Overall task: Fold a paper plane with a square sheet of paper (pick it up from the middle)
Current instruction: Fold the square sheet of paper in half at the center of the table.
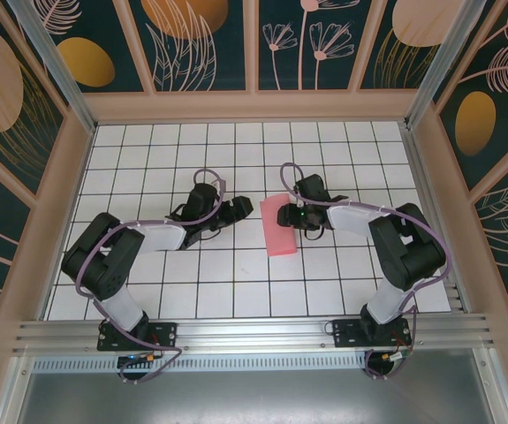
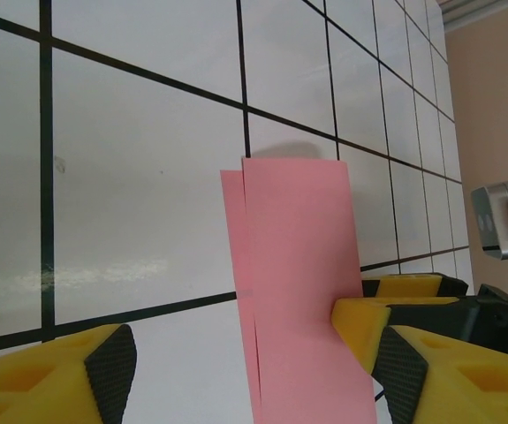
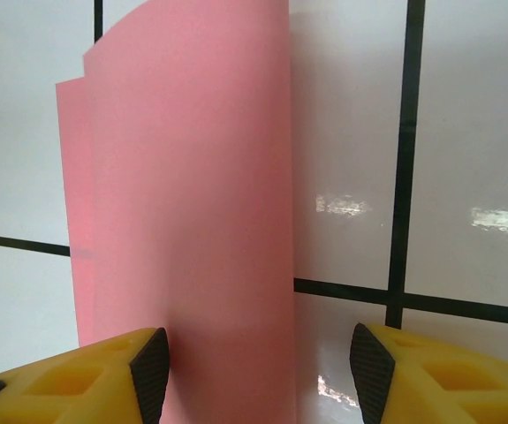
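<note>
While the square sheet of paper (image 1: 279,228) lies folded double on the tiled table (image 1: 236,284) between the arms, its near end is cut off in both wrist views. The left gripper (image 1: 241,210) waits beside it, fingers spread, not touching. The right gripper (image 1: 300,217) stands over the paper's right edge with fingers apart. Whether they touch the paper I cannot tell.

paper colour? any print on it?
Paper: plain pink, no print. It shows best in the right wrist view.
</note>
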`<state>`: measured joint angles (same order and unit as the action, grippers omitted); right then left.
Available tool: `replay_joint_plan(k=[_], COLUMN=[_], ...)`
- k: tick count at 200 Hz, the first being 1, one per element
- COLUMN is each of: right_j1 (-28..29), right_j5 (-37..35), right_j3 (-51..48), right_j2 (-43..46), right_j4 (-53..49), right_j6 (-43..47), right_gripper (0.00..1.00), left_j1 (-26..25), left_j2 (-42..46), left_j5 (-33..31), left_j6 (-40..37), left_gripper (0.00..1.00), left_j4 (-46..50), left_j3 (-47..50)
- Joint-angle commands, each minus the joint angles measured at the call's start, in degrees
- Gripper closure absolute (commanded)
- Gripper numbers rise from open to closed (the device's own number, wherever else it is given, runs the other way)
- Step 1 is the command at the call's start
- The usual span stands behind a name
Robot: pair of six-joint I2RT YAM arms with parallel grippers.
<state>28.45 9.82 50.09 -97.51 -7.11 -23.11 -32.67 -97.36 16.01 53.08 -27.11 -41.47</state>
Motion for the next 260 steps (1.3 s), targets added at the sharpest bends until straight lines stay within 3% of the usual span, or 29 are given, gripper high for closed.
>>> replay_joint_plan(k=[1,87,120,260], right_j1=[-0.2,0.9,2.1,2.6], right_j5=[1.9,0.9,0.8,0.3], right_j3=[-1.2,-0.4,-0.2,1.4], right_j2=[-2.7,-9.8,-11.7,-15.1], right_j4=[-2.8,-3.5,-3.3,-4.1], right_j6=[2.8,5.0,6.6,9.1], right_gripper=[0.39,0.38,0.36,0.33], left_j1=[-0.5,-1.0,-1.0,-1.4], left_j2=[-0.5,-3.4,-5.4,-11.8], left_j5=[-1.3,-4.4,-2.9,1.8], left_j6=[1.7,2.7,3.0,3.3], left_gripper=[0.27,0.29,0.3,0.5], left_j4=[-2.5,-3.4,-3.1,-2.6], left_j3=[-1.6,-2.4,-4.1,-9.1])
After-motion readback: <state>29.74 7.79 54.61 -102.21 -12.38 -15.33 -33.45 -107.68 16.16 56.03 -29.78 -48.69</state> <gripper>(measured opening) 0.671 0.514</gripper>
